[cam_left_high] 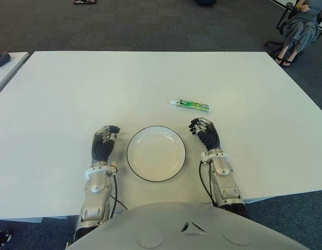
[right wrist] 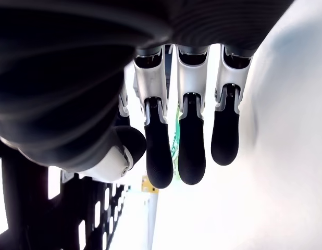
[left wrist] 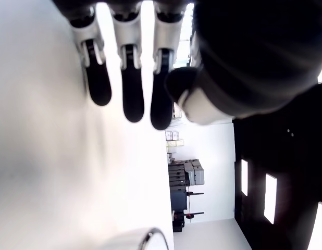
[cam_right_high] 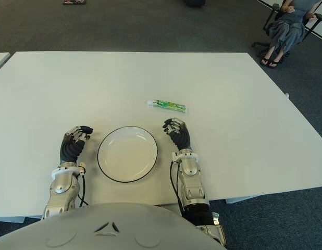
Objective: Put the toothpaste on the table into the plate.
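Observation:
A green and white toothpaste tube point(cam_left_high: 190, 105) lies flat on the white table point(cam_left_high: 150, 78), a little beyond the plate and to its right. The white plate with a dark rim point(cam_left_high: 156, 153) sits near the table's front edge and holds nothing. My right hand point(cam_left_high: 201, 128) shows just right of the plate, a short way in front of the tube, fingers relaxed and holding nothing. In the right wrist view the tube point(right wrist: 177, 136) peeks between the fingers point(right wrist: 160, 161). My left hand point(cam_left_high: 106, 136) shows left of the plate, fingers loosely curled, holding nothing.
A second table's corner point(cam_left_high: 4, 65) with a dark object stands at the far left. A seated person point(cam_left_high: 300, 26) is on a chair at the back right, beyond the table. Dark carpet surrounds the table.

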`<state>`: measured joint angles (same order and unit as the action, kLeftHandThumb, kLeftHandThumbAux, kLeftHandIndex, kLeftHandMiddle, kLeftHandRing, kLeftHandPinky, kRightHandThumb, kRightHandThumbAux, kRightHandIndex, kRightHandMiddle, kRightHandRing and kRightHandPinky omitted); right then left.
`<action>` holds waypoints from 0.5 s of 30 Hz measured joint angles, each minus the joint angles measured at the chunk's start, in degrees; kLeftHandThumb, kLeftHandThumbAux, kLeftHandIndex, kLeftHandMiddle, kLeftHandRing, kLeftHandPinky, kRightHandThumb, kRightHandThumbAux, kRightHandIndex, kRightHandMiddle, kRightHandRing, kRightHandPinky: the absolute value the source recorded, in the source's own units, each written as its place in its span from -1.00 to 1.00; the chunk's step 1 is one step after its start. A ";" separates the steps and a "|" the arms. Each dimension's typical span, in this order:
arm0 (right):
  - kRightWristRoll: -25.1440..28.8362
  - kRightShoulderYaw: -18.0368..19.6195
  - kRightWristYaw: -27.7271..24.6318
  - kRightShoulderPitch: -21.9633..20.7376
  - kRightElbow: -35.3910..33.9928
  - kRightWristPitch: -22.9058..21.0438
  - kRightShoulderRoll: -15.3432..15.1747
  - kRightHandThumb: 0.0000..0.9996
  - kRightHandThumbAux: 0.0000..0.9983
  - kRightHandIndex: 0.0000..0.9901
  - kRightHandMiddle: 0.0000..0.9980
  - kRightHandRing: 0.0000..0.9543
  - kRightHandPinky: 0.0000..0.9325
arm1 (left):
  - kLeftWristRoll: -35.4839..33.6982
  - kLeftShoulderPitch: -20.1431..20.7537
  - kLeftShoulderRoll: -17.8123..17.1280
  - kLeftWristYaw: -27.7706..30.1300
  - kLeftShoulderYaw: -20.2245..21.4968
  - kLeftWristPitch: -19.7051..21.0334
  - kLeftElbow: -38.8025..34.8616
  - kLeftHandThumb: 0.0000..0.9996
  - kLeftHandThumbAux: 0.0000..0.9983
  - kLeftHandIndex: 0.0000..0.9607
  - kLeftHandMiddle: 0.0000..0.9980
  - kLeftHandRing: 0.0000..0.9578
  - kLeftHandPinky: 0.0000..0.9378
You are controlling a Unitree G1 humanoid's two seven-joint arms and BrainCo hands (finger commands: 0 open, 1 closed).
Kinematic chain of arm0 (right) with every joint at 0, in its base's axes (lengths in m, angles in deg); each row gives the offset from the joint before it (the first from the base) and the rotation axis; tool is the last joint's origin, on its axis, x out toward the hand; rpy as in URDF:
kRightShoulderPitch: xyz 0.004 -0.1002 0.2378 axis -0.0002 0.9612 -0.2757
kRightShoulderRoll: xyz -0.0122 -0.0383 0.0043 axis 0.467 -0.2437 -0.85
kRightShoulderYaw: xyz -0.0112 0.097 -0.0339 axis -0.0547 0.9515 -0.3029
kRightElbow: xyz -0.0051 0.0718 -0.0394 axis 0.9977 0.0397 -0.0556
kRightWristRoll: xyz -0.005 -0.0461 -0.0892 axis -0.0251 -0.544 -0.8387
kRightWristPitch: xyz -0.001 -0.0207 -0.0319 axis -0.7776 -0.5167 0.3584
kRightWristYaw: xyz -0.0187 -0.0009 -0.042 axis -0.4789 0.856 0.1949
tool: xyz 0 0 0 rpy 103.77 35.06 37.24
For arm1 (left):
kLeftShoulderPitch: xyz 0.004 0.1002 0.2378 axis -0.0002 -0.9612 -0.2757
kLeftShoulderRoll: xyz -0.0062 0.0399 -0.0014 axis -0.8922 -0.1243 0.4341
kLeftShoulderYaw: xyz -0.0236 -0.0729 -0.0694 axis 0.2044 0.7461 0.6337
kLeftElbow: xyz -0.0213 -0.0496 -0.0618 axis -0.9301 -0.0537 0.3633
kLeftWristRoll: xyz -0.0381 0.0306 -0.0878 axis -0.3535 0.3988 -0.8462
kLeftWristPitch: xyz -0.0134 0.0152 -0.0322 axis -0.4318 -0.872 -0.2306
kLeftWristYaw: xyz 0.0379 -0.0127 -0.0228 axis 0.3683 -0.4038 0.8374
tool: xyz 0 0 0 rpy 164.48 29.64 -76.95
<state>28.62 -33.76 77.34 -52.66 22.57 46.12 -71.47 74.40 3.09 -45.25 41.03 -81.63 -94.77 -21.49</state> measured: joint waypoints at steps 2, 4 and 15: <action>0.01 -0.01 -0.02 -0.01 0.07 0.51 -0.09 0.41 0.46 -0.13 0.09 0.14 0.18 | 0.03 -0.02 0.02 -0.04 -0.02 0.25 -0.15 0.41 0.44 -0.12 -0.19 -0.27 -0.34; -0.21 -0.03 0.03 -0.05 0.08 1.32 -0.24 0.41 0.46 -0.13 0.09 0.14 0.16 | 0.04 -0.06 0.07 -0.16 -0.04 0.51 -0.37 0.41 0.44 -0.12 -0.19 -0.27 -0.36; -11.32 -1.41 1.21 -4.49 -7.35 8.36 -8.63 0.40 0.45 -0.16 -0.15 -0.07 -0.03 | -0.16 -0.36 0.96 -0.72 -0.05 1.37 -1.19 0.42 0.44 -0.11 -0.15 -0.24 -0.37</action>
<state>17.30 -35.17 78.55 -57.14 15.22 54.48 -80.10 74.24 2.72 -44.30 40.31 -81.67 -93.40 -22.68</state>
